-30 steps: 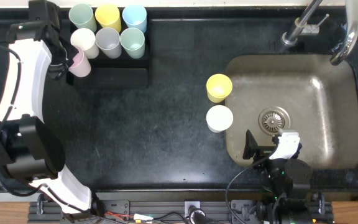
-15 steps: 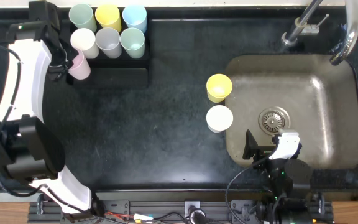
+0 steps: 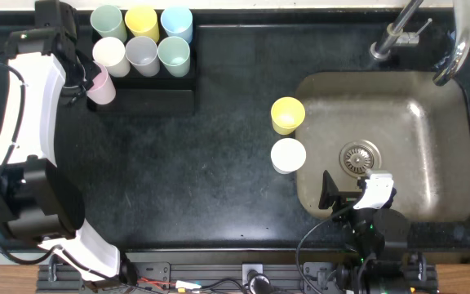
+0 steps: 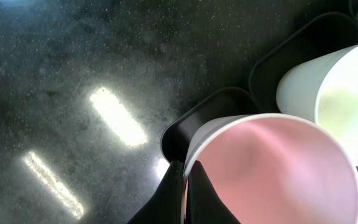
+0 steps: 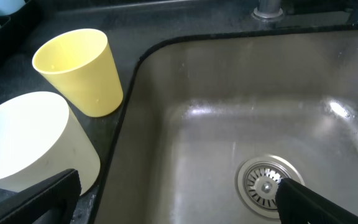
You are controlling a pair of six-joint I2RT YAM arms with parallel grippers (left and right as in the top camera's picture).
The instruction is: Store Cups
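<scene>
Left end effector (image 4: 188,180) pinches the rim of the pink cup (image 4: 272,168), holding it over the empty corner slot (image 4: 185,134) of the cup rack (image 3: 149,100). A rim grip probably leaves the base free to drop in. Yellow cup (image 3: 287,114) and white cup (image 3: 288,155) stand well apart from the rack. Farther off, the right end effector (image 5: 176,202) hangs with fingers spread, holding nothing.

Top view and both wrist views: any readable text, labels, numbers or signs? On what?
No readable text in any view.
No print on the pink plastic cup.
No print on the yellow plastic cup or the white plastic cup beside the sink.
No label visible on the black cup rack or the steel sink.
</scene>
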